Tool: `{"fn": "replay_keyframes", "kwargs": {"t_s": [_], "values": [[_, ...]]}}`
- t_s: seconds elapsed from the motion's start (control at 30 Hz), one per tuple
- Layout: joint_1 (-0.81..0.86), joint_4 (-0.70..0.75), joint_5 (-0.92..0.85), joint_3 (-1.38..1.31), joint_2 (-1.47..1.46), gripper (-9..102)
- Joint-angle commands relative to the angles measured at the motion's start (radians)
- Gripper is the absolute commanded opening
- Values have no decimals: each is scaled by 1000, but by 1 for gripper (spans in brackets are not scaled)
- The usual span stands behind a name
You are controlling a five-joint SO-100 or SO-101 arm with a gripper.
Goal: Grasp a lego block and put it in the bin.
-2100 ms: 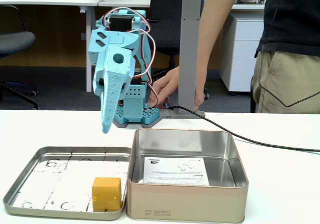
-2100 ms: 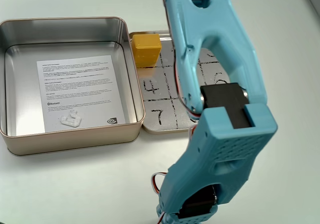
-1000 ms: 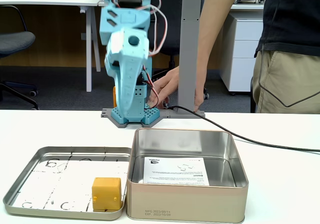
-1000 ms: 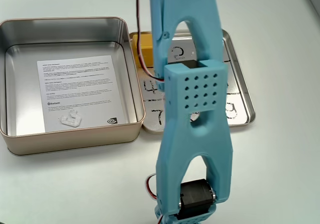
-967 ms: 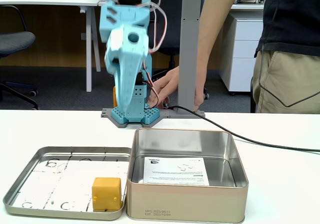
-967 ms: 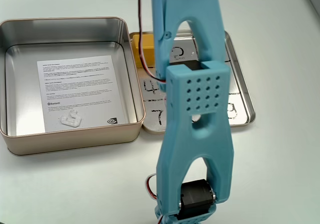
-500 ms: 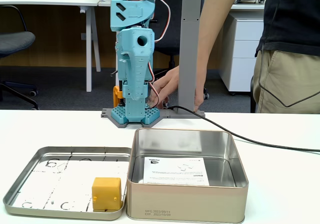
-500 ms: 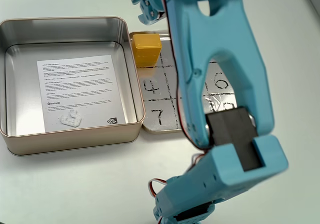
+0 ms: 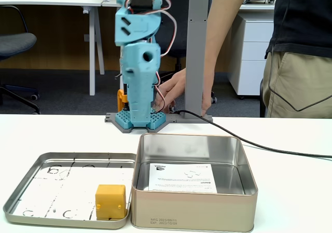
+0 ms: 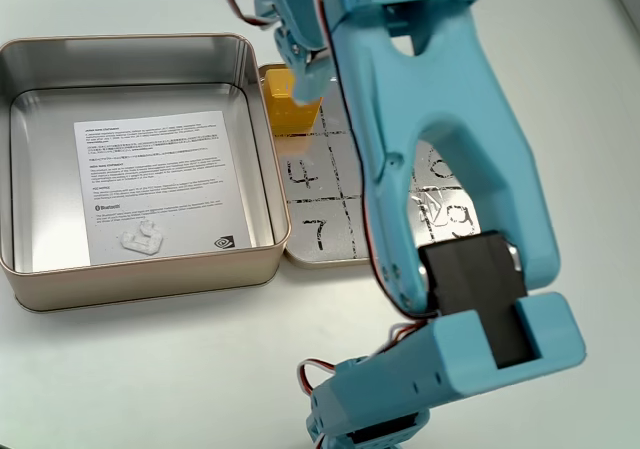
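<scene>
Yellow-orange lego block (image 9: 110,201) sitting on the shallow lid-tray (image 9: 31,189), tucked in the corner right next to the bin (image 9: 194,208), about touching the bin's outer wall in both fixed views. From the high fixed view, block (image 10: 287,112) partly covered by the arm's end hanging over it. Resting flat, not lifted, nothing on top of it.

Bin just beside the tray, the two side by side. Deep square silver tin, open top, white printed paper sheet (image 10: 158,184) flat on its floor. Paper visible from the front too (image 9: 181,177).

Tray marked with a black hand-drawn grid and numbers, a 4 and a 7 readable on the side near the bin (image 10: 312,231).

Blue arm (image 9: 139,67) standing tall behind the bin in the front fixed view, folded up near its base at the back edge of the white table (image 9: 290,191). Gripper (image 10: 303,74) up above the block's side of the bin in the high view, empty as far as can be seen, nothing between the fingers. Open or closed: honestly can't tell, tips too blurred against the block.

Person's hand (image 9: 174,90) behind the arm base, past the bin, near a grey post (image 9: 198,46). Black cable (image 9: 249,141) running across the table behind the bin.
</scene>
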Motion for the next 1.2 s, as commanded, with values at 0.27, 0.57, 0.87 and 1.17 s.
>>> {"fn": "replay_keyframes", "kwargs": {"t_s": [0.27,0.57,0.87,1.17], "values": [[44,-132,9,232,121,34],[69,-229,-52,259,23,34],[98,-310,-130,193,-121,38],[123,-334,-146,-52,-357,41]]}}
